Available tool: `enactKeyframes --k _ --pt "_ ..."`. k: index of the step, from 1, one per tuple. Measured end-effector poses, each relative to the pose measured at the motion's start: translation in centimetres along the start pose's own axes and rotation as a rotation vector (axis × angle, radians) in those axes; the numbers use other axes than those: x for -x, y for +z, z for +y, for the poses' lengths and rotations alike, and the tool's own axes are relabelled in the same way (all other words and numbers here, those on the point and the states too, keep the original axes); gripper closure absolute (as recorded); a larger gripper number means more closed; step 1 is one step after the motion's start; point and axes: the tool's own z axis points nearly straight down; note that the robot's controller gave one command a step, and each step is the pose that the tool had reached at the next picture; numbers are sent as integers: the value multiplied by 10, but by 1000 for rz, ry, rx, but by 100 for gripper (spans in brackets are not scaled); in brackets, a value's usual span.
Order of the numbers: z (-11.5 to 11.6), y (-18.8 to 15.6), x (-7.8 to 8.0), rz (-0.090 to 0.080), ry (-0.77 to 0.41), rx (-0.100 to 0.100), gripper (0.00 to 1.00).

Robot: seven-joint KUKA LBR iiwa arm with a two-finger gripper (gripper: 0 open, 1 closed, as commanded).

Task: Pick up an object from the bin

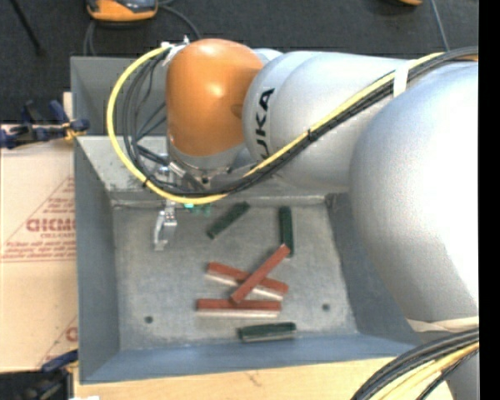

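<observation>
The gripper [162,230] hangs over bare floor in the back left part of the grey metal bin [96,248], close to the back wall. Whether it is open or closed cannot be told.

Nearest to it, to its right and apart from it, a slanted dark green flat bar [227,219] lies on the floor. Further right, an upright dark green bar [284,227] lies nearly straight up and down in the view.

In the middle of the bin, three red-brown flat bars with pale edges [237,305] lie crossed in a small heap. The top end of the slanting one reaches up to the upright dark green bar. Just below the heap, near the front wall, a level dark green bar [267,331] lies crosswise.

The silver arm with its orange cover [212,94] reaches in above the back wall.
</observation>
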Motion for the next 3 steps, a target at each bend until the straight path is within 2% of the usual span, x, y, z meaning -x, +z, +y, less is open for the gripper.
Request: enactKeyframes --k 1,2,3 --pt "-1 -5 2 -8 3 2 0" --pt "-28 35 -12 -14 -50 2 0" --pt "-50 72 -15 -4 14 0 0"
